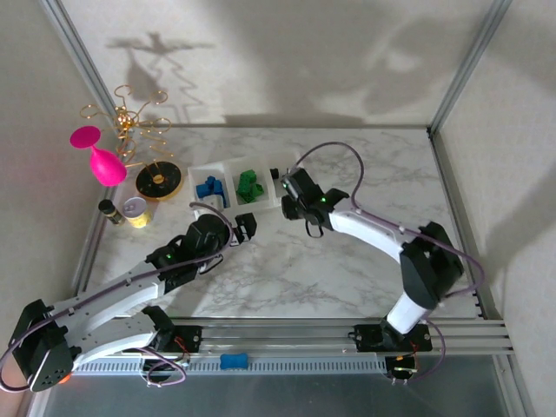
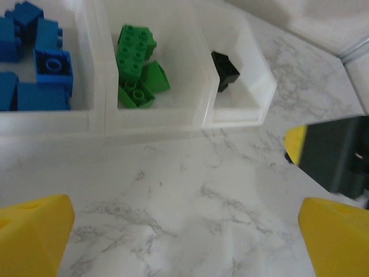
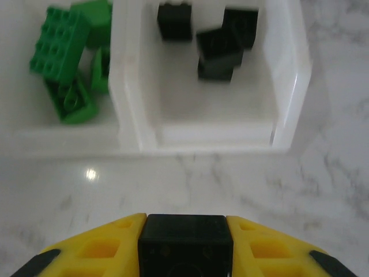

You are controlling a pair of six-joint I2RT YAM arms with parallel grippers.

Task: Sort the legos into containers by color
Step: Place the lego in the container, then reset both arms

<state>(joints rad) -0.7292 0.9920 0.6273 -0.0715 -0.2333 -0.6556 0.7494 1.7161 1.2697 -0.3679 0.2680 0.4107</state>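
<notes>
My right pincer [image 3: 184,226] clamps one black lego [image 3: 184,251], near the tray [image 3: 213,135] | my left pincer [image 2: 184,242] gapes above the desk [image 2: 190,184] | blue legos [image 2: 40,63] left compartment, green legos [image 2: 135,57] middle, black legos [image 3: 219,43] right

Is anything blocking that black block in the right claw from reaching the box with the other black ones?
Nothing visible does. Between the black block in the right claw and the end compartment there is just tabletop, then the compartment's low front wall to lift over.
</notes>
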